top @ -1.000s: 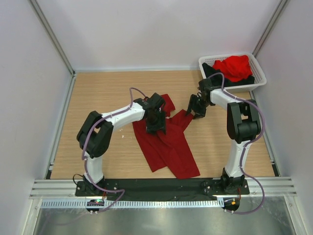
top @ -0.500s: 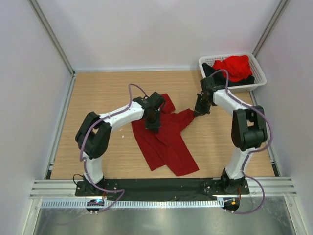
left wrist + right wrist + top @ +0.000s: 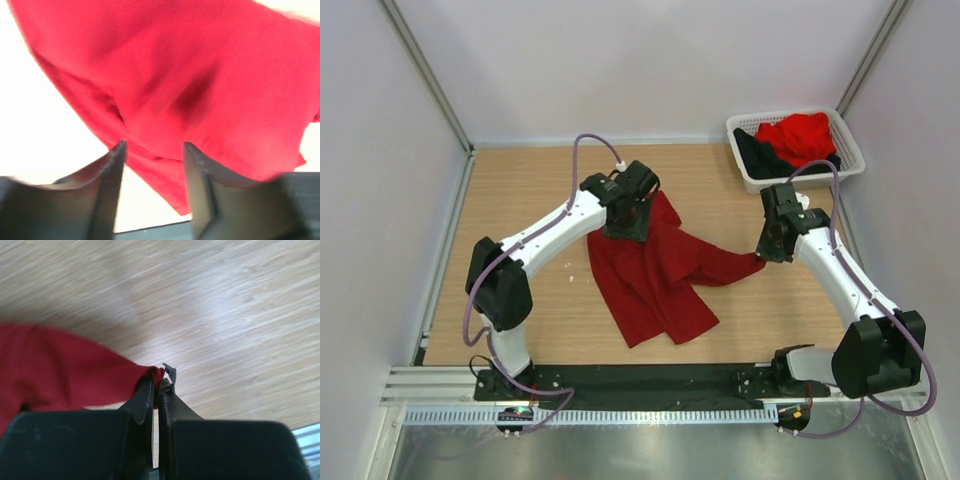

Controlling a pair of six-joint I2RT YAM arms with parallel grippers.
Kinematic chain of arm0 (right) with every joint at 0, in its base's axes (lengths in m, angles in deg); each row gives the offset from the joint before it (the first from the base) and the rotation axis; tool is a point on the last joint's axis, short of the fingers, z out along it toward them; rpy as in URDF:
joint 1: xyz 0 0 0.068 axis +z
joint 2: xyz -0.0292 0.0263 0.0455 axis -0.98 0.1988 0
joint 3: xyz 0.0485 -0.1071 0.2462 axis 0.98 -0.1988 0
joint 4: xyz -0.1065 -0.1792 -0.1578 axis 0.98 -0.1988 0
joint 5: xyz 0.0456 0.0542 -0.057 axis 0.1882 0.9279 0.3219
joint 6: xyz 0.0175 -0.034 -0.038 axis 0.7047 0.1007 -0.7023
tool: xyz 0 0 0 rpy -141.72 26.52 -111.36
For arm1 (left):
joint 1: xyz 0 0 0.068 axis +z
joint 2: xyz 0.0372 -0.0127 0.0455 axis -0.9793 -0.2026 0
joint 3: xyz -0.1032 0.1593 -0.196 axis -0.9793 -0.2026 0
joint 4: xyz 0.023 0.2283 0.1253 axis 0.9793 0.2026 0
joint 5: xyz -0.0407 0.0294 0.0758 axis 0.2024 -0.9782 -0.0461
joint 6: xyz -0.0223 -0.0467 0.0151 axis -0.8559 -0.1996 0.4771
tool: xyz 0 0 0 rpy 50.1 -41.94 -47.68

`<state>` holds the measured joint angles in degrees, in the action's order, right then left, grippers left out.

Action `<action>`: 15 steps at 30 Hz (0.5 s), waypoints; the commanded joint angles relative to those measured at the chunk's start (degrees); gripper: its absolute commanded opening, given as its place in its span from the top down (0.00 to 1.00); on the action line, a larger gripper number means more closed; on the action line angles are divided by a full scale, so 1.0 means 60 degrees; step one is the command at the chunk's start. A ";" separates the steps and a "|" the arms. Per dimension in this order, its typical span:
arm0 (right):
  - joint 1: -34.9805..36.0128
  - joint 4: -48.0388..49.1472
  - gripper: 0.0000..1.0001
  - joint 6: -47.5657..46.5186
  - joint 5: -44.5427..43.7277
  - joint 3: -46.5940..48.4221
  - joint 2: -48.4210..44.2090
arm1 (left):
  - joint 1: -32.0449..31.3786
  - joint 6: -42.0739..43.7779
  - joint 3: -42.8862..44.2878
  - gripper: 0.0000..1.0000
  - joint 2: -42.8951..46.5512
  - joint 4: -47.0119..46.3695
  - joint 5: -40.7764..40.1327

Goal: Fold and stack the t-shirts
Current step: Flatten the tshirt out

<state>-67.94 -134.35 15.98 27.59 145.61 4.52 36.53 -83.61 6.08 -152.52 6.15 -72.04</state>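
Observation:
A dark crimson t-shirt [image 3: 655, 285] lies crumpled in the middle of the wooden table, one part drawn out to the right. My right gripper [image 3: 766, 250] is shut on the tip of that drawn-out part; in the right wrist view the cloth [image 3: 65, 370] is pinched at the fingertips of the right gripper [image 3: 159, 376]. My left gripper [image 3: 628, 212] hovers over the shirt's far end. In the left wrist view, the left gripper [image 3: 154, 146] has its jaws apart, with the crimson t-shirt [image 3: 200, 75] beyond them and nothing between. A bright red t-shirt [image 3: 798, 136] and a black t-shirt [image 3: 757, 156] sit in the basket.
The white latticed basket [image 3: 850, 150] stands at the far right corner, close behind my right arm. White walls enclose the table on three sides. Bare wood [image 3: 520, 220] shows to the left of the shirt and in front of the basket.
My right gripper shut on the shirt's right tip and pulled it to the right and nearer, stretching the cloth. My left gripper moved toward the shirt's far end and now stands open.

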 commanded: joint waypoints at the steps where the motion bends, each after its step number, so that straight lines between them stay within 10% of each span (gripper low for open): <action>1: -0.0139 -0.0188 0.99 -0.0233 -0.0759 0.0348 -0.0245 | -0.0023 -0.0426 0.0797 0.41 0.0059 0.1527 -0.0554; 15: -0.0139 0.0324 0.99 -0.0643 0.0252 0.0571 0.0004 | -0.3510 -0.2788 -0.0636 0.53 -0.0568 -0.1720 0.2711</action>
<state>-68.69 -132.38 13.49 27.98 147.16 4.59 16.73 -96.68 2.76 -151.82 2.61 -62.81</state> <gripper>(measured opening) 0.051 0.487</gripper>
